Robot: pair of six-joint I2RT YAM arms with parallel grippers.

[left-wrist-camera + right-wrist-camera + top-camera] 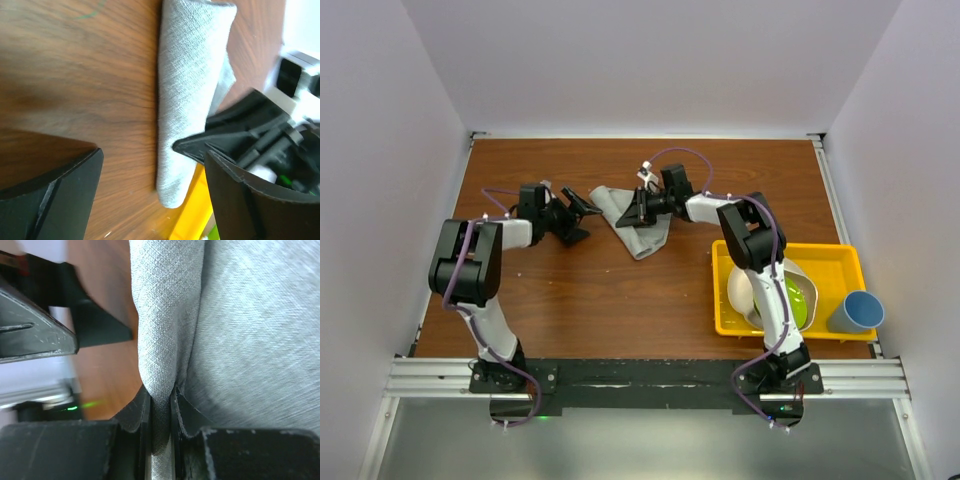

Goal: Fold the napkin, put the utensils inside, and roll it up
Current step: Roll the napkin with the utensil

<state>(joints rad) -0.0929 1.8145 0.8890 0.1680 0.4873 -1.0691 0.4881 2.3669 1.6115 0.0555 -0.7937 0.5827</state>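
My right gripper pinches a fold of the napkin; left gripper spread, empty.

The right jaws are clamped on a raised ridge of cloth, I judge to lift or drag that fold over. From above, the napkin lies bunched and narrow on the table, toward 12 o'clock of centre. The left gripper sits just beside it at its 9 o'clock, probably placed to pin an edge. I can't see the spoon; it may be tucked inside.
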